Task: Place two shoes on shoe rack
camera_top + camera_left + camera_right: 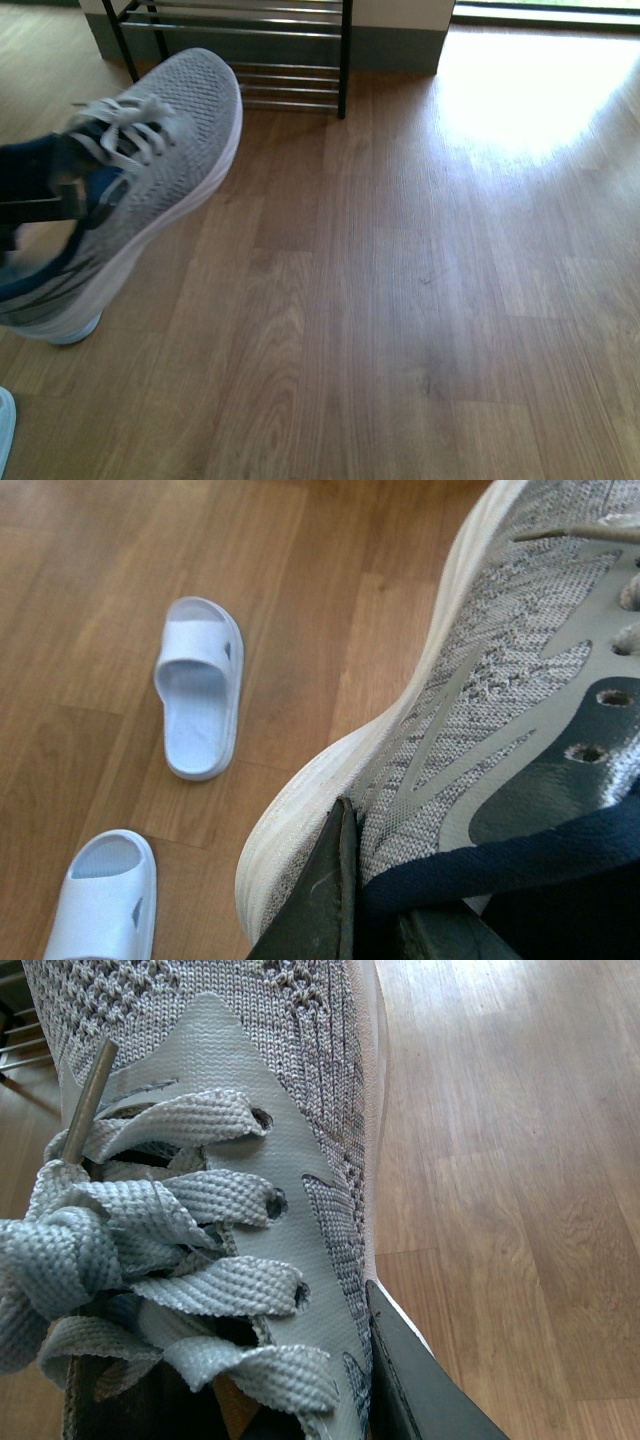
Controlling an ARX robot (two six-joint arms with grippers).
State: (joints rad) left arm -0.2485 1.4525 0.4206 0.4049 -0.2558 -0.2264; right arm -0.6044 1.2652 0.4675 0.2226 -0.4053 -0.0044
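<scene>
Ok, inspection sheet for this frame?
Surface: wood floor, sunlit far right.
Job's things: sneaker held up, toe toward rack; visible rack bars bare; two slides on floor.
Clutter: nothing seen.
Grippers: left gripper and right gripper each shut on a sneaker's side; same sneaker.
Cables: nothing seen.
Surroundings: grey wall base behind rack.
</scene>
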